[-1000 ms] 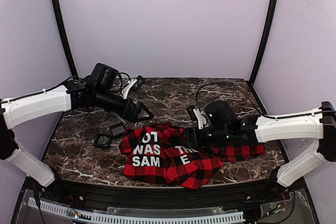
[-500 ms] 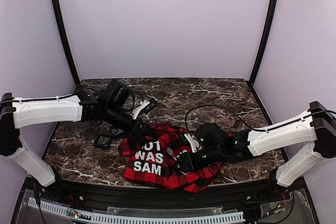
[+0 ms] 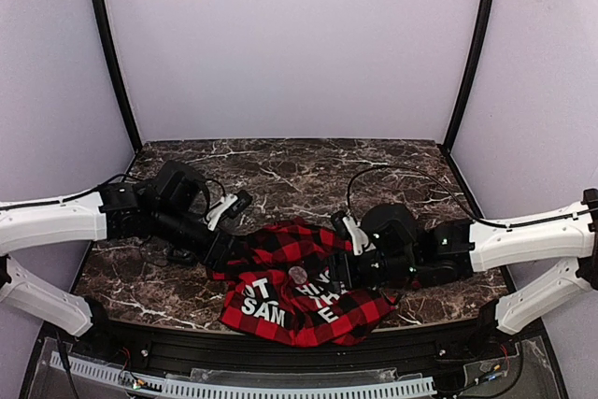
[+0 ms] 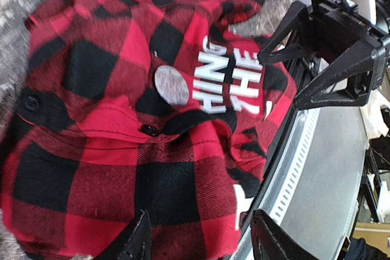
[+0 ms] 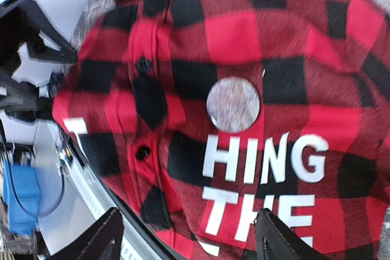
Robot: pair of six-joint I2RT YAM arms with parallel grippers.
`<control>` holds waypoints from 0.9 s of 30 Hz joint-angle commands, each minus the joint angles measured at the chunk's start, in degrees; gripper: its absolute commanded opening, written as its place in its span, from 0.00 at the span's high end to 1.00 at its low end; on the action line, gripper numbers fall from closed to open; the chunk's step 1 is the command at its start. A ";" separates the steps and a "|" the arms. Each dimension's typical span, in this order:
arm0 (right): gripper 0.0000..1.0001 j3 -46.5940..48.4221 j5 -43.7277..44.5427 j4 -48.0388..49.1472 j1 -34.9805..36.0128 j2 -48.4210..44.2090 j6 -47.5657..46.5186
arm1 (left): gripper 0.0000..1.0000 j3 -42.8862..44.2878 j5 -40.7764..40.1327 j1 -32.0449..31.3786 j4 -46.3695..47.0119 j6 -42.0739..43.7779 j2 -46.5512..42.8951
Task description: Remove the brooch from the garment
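Red-and-black plaid cloth makes up the one garment, which lies crumpled on the near part of the dark marble table, between the two arms. One brooch shows: a round, pale grey disc lying flat on the plaid near the middle of the garment, just above the white block letters reading "HING THE". Three small black buttons run in a line down the cloth to one side of the brooch in the right wrist view. Both arms stretch low over the table towards each other, forearms nearly level, one from each side. The left gripper is at the garment's left edge, and its two fingers stand apart over plaid, clamped on nothing that can be seen. The right gripper is at the garment's right side, angled down at the lettered panel, its two fingers likewise spread wide with cloth showing in the gap. Neither gripper touches the brooch, which lies between them, a little nearer the right one.
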 commanded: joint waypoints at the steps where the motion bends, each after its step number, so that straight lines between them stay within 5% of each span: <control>1: 0.23 3.81 9.12 -6.70 -2.61 -1.14 -0.61 | 0.40 6.84 -6.14 -0.21 -4.67 1.96 -1.67; 10: 0.19 9.55 10.12 -6.29 -5.78 7.49 -5.76 | 0.19 17.79 -11.63 -0.01 -7.50 6.50 8.23; 21: 0.21 17.07 16.29 -6.52 -7.27 21.62 -11.77 | 0.08 23.13 -12.49 3.37 -2.56 8.65 16.33; 27: 0.34 19.25 17.06 -5.97 -8.49 28.37 -13.36 | 0.04 20.28 -12.17 5.64 -1.11 8.33 14.64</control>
